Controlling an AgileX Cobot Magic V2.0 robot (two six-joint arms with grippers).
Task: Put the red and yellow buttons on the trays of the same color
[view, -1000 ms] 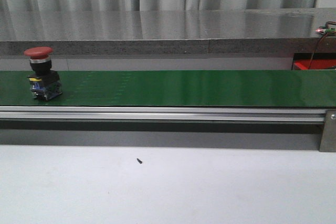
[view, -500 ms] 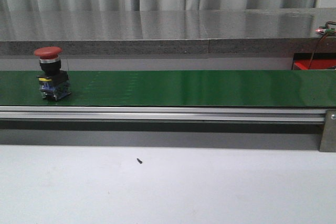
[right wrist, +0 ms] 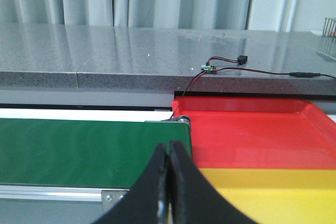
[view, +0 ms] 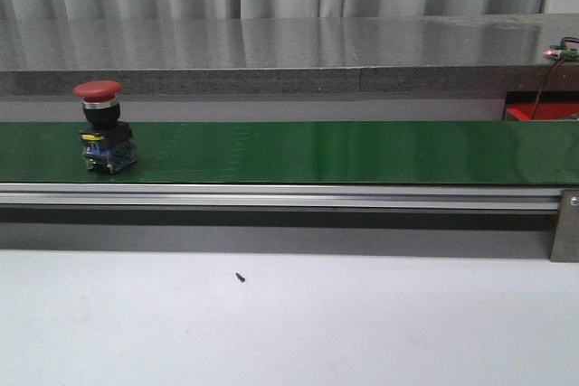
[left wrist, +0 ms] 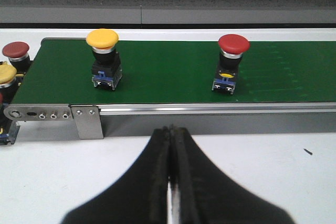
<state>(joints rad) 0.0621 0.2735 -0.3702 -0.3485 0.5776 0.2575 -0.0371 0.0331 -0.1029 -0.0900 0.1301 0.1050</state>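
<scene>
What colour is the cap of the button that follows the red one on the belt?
Yellow. The yellow button shows best in the left wrist view.

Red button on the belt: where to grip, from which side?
Come from above and close on the black collar under the mushroom cap of the red button. It stands upright on the green belt; the wide cap overhangs, so it should stop slipping.

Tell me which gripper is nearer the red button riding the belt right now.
Left. The left gripper sits shut, just off the belt, with the red button in its view. The right gripper, also shut, is at the belt's far end by the red tray.
</scene>
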